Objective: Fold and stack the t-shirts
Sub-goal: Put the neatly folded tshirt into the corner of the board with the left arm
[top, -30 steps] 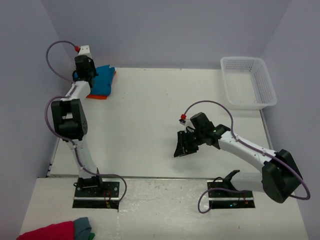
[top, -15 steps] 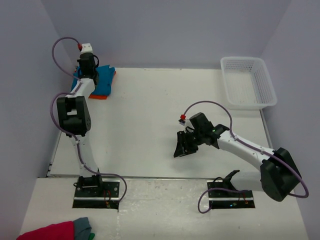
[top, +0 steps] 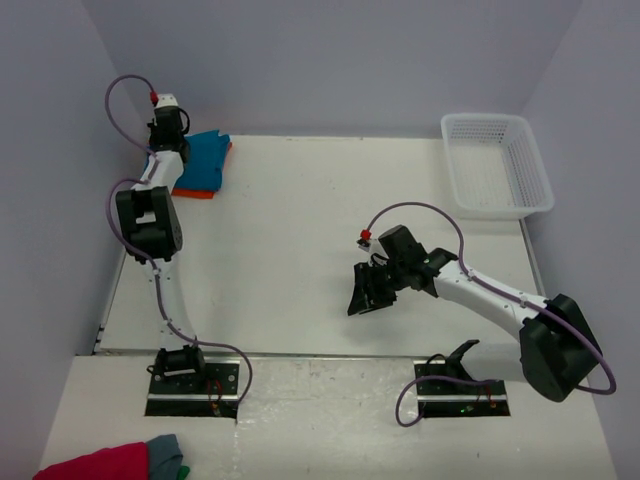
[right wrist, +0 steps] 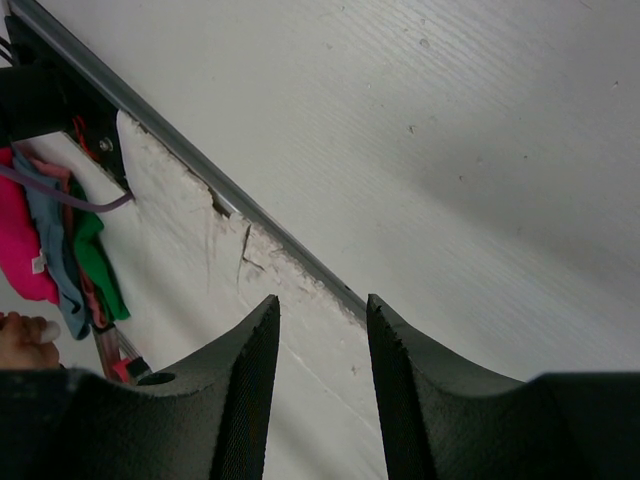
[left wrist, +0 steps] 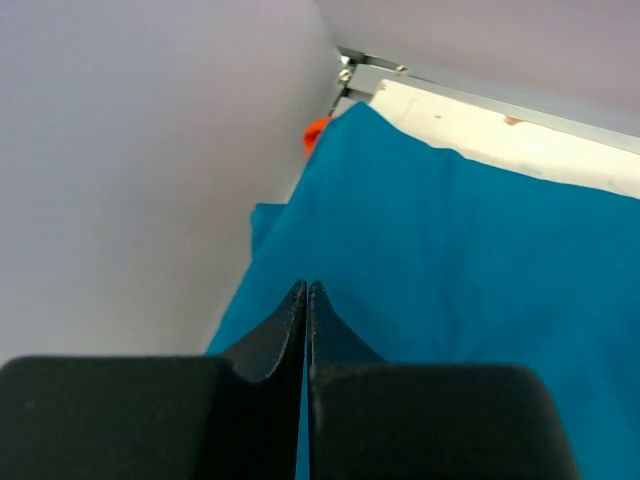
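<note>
**Top view:** The folded teal-blue cotton t-shirt lies on the bright orange cotton t-shirt, which shows only as slivers at its near and right edges. The left gripper stands at the teal shirt's left edge. The right gripper hangs well apart from the teal shirt, to its near right, over the bare white table. A white plastic mesh basket sits far to the teal shirt's right. I judge the stacking all but done.

**Left wrist:** The fingers are clenched together with nothing between them, over the teal shirt. Whether the tips touch it I cannot tell. Orange peeks out at its far corner. The pale wall runs just beside the shirt's left edge, and a metal rail lies just beyond it. Open room lies only to the shirt's right and on its near side, so the next move likely calls for a clean lift, then a retreat that way without snagging the top layer.

**Right wrist:** The teal shirt is not seen here. The jaws stand apart and empty over the table's near edge.
</note>
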You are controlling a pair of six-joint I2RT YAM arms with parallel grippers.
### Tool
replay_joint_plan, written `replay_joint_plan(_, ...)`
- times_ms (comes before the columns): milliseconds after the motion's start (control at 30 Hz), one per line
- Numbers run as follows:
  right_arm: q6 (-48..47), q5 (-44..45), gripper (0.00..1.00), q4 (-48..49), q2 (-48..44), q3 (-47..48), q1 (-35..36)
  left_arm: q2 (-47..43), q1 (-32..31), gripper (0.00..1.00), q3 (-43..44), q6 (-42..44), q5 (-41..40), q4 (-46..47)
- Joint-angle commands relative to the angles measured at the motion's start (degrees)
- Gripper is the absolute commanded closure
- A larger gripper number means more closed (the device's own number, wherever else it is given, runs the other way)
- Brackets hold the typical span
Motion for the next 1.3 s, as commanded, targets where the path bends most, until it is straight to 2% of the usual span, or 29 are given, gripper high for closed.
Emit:
replay_joint_plan(0,-1.2,0.1,0.58,-0.5,-0.1,1.4,0.3,1.2,1.3,1.0,4.6,1.5,-2.1,-2.8)
replay_joint_plan(233,-1.4,0.8,0.58,-1.3,-1.0,1.6,0.3,5.6,2.0,1.0,10.8,3.4,-2.6,-6.4)
replay_joint_plan(633,-1.1,1.0,0.58,-1.3,0.2,2.1,0.3,11.3,5.2,1.0,13.0,0.4,-0.5,-8.3)
replay_joint_plan(800,-0.7,0.9,0.58,-1.0,1.4,1.7,0.3,11.9,6.2,1.0,11.3,0.2,-0.2,-5.2)
replay_joint_plan(1033,-0.4,1.7,0.58,0.1,0.7,1.4,0.2,9.0,6.2,1.0,7.5,0.9,-0.4,-1.9)
replay_joint_plan(1267,0.0,1.8,0.58,1.3,-2.1,0.1,0.3,1.7,4.5,1.0,4.6,-0.4,3.7,0.9)
